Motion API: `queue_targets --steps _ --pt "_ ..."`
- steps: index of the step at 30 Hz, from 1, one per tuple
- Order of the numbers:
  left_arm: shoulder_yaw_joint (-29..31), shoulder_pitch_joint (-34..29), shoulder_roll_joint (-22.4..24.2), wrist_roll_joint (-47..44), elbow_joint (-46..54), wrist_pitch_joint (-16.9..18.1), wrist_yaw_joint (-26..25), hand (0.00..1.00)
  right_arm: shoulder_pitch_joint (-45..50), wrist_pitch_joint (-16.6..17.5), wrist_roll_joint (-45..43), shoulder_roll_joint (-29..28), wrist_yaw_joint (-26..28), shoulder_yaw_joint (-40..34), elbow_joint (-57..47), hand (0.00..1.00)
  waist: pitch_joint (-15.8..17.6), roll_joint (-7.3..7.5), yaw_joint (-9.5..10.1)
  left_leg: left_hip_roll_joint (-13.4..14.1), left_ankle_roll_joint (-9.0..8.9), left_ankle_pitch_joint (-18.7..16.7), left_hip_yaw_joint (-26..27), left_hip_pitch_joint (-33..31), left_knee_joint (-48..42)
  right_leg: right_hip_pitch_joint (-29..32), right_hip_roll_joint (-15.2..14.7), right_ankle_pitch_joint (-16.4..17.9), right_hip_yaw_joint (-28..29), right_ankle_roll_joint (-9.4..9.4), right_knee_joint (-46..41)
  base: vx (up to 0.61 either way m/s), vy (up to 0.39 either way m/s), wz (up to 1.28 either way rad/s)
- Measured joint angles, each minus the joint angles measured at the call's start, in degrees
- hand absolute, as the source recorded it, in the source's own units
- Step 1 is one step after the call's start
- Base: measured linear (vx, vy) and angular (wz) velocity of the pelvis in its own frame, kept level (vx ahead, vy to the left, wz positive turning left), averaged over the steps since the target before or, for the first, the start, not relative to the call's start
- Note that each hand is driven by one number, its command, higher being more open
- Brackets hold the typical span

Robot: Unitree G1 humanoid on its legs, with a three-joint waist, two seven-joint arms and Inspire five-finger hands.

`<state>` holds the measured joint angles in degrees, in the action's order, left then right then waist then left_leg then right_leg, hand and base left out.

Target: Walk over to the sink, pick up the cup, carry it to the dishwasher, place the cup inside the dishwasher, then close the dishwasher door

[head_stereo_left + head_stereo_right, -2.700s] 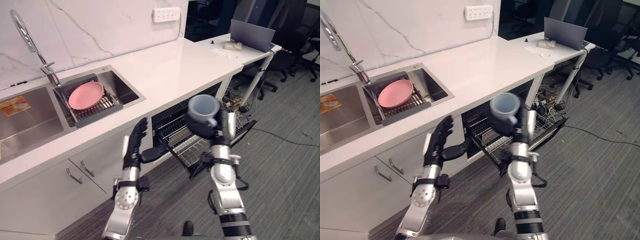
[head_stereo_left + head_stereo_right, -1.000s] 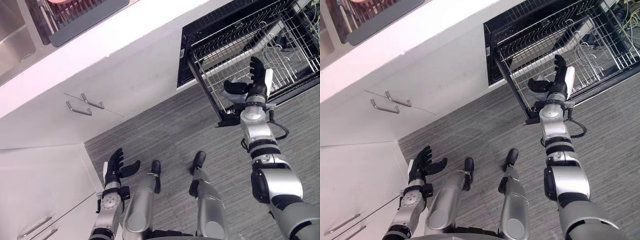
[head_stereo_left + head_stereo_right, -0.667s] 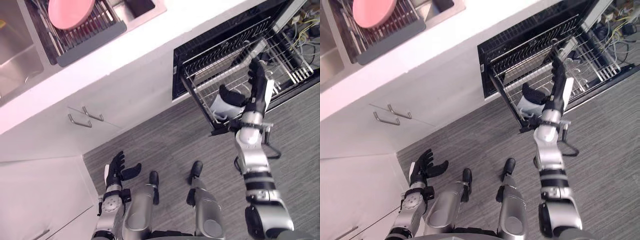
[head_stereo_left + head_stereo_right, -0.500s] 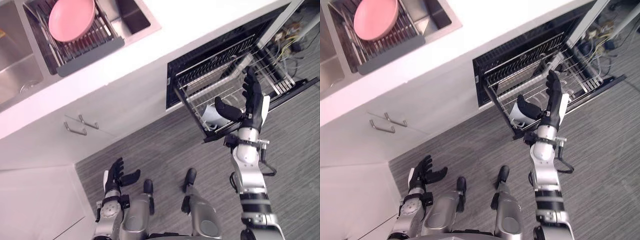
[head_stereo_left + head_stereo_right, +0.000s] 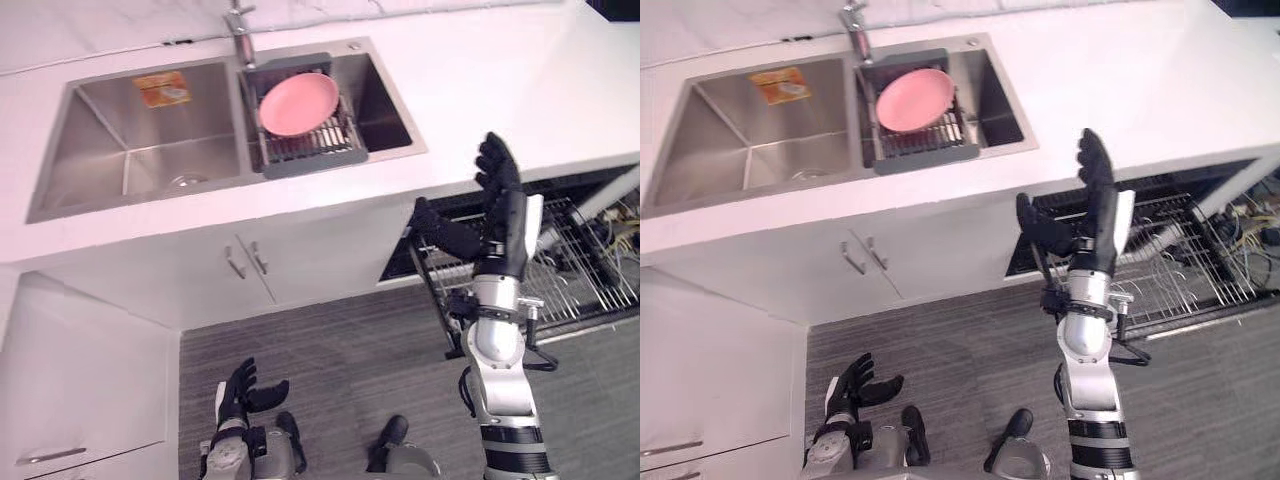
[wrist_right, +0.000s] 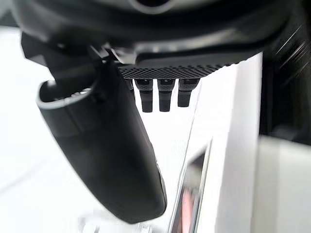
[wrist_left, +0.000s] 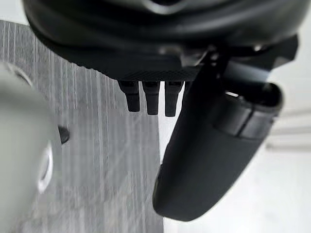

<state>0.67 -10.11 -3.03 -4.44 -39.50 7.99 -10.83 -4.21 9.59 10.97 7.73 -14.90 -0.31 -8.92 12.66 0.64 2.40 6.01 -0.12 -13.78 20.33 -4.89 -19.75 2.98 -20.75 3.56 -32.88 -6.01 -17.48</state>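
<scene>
Cup handling looked finished, as far as could be judged: the robot's right hand [image 5: 503, 228] stood raised with its dark fingers [image 5: 493, 165] straight and its thumb spread wide, grasping nothing. The left hand [image 5: 243, 388] hung low over the grey striped floor [image 5: 330, 370], likewise relaxed and empty. The cup itself could not be made out. It presumably sat in the drawn-out chrome wire dishwasher rack [image 5: 590, 275] just behind the right hand, whose palm and thumb covered the rack's near corner. The step in hand therefore seemed to be the last one, closing up. The dark dishwasher door [image 5: 1200, 318] stood upright at the rack's outer edge, below and to the outer side of the right hand, and the white stone countertop [image 5: 540, 90] ran behind its fingertips. The next move probably called for flat fingers to push the rack fully inward. The door would then slide in with it until it shut.
</scene>
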Motion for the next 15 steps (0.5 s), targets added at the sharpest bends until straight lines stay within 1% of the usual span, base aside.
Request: queue_targets --steps 1,2,3,4,5,6,7,8,9,10,11,12,13,15 --pt "0.0 -0.2 -0.6 0.0 -1.1 0.0 0.1 0.9 -0.8 -0.1 0.6 0.9 0.2 1.4 1.2 0.9 -0.3 0.22 -0.18 -0.7 0.74 -1.6 -0.2 0.2 -1.5 3.0 -2.7 1.0 3.1 2.26 -8.1 0.05 0.191 0.09" --pt "-0.1 -0.3 -1.0 0.0 -1.5 -0.1 0.1 0.9 -1.4 -0.2 0.9 1.4 0.4 1.7 1.9 0.9 -0.4 0.59 -0.3 -1.3 0.98 -2.0 -0.4 0.6 -1.8 4.7 -3.9 0.9 5.8 3.34 -12.1 0.1 0.199 0.39" --pt "-1.0 -1.0 -2.1 0.2 -1.6 -0.2 0.2 0.9 -2.6 -0.4 2.2 2.4 0.6 1.8 4.0 0.9 -0.8 1.77 -1.14 -3.0 1.93 -2.6 -2.3 1.7 -1.7 9.0 -5.0 0.4 14.6 4.78 -20.0 0.12 0.149 0.53" --pt "-1.1 -1.2 -2.5 0.1 -1.6 -0.2 0.2 0.9 -2.9 -0.5 2.2 3.0 0.6 1.8 5.0 0.9 -1.0 1.99 -1.71 -3.1 2.1 -2.8 -3.3 1.9 -1.6 9.9 -4.0 1.6 17.8 3.84 -21.7 0.17 0.071 0.74" --pt "-1.1 -1.3 -2.9 0.2 -1.5 -0.2 0.2 0.9 -3.8 -0.6 2.4 4.0 0.7 1.8 6.3 0.9 -1.1 2.09 -2.01 -3.1 2.09 -3.0 -4.7 2.2 -1.4 10.8 -1.5 4.2 21.0 2.76 -22.7 0.17 0.015 0.73" --pt "-1.0 -1.3 -3.2 0.2 -1.5 -0.2 0.1 0.9 -5.2 -0.8 2.7 5.7 0.9 1.9 7.6 0.9 -1.1 2.1 -1.97 -3.1 1.46 -2.7 -6.3 2.9 -0.6 12.3 2.5 6.6 23.8 3.09 -21.8 0.23 -0.013 0.85" --pt "-1.1 -1.3 -3.2 0.2 -1.5 -0.2 0.1 0.9 -7.2 -0.8 2.8 7.8 1.1 1.9 8.8 0.9 -1.1 2.02 -2.14 -3.2 1.01 -2.4 -7.7 3.7 0.2 13.6 6.1 7.4 25.7 3.09 -19.3 0.21 -0.028 0.75" --pt "-1.1 -1.3 -3.1 0.2 -1.5 -0.2 0.1 0.9 -8.0 -0.8 2.9 9.0 1.2 1.9 9.2 0.9 -1.1 2.01 -2.22 -3.3 0.84 -2.4 -8.4 4.0 0.5 14.2 7.8 7.4 26.3 3.03 -17.3 0.3 -0.084 0.91" --pt "-1.1 -1.3 -3.5 1.3 -1.6 -0.2 0.1 0.9 -9.3 -1.4 4.8 12.0 1.0 1.9 9.0 0.9 -1.6 2.65 -2.36 -4.3 -0.23 -2.7 -10.7 4.2 0.5 14.9 11.3 4.5 27.4 3.48 -10.1 0.28 -0.109 0.81" --pt "-1.1 -1.0 -3.6 1.7 -2.3 -0.1 0.2 0.9 -9.5 -1.4 4.9 13.5 1.0 1.9 8.8 0.9 -1.8 2.58 -2.57 -4.7 -0.91 -3.1 -11.8 4.3 0.2 15.1 11.8 4.1 27.6 2.82 -9.2 0.37 -0.114 0.83" --pt "-1.2 -1.1 -2.3 2.3 -3.2 -0.3 0.2 0.9 -10.1 -1.5 5.0 15.8 1.3 1.9 8.7 0.9 -3.2 0.04 -2.22 -2.8 -1.76 -3.2 -13.1 3.9 0.6 13.6 12.8 4.2 26.1 2.84 -7.2 0.26 -0.08 0.41" --pt "-1.3 -1.2 -1.9 2.4 -3.2 -0.3 0.4 0.9 -10.2 -1.5 5.0 16.2 1.3 1.8 8.6 0.9 -3.6 -0.64 -2.25 -2.3 -2.05 -3.1 -13.3 3.8 0.8 12.8 13.3 4.2 25.6 2.85 -6.0 0.32 -0.085 0.34" --pt "-1.4 -1.5 -1.3 2.4 -3.3 -0.3 0.7 0.9 -10.2 -1.7 5.1 16.9 1.3 1.6 8.7 0.9 -4.0 -1.45 -2.54 -1.3 -2.84 -2.7 -13.3 4.0 1.1 11.3 13.9 4.2 24.3 2.9 -4.0 0.29 -0.098 0.25" --pt "-2.0 -1.2 -1.2 2.6 -3.4 -0.3 1.2 0.9 -10.2 -2.6 5.1 17.1 1.3 1.4 9.0 0.9 -4.0 -1.55 -3.39 -0.2 -3.48 -2.3 -12.7 3.7 -1.8 8.0 14.4 4.1 22.7 3.1 -1.1 0.25 -0.085 0.32"
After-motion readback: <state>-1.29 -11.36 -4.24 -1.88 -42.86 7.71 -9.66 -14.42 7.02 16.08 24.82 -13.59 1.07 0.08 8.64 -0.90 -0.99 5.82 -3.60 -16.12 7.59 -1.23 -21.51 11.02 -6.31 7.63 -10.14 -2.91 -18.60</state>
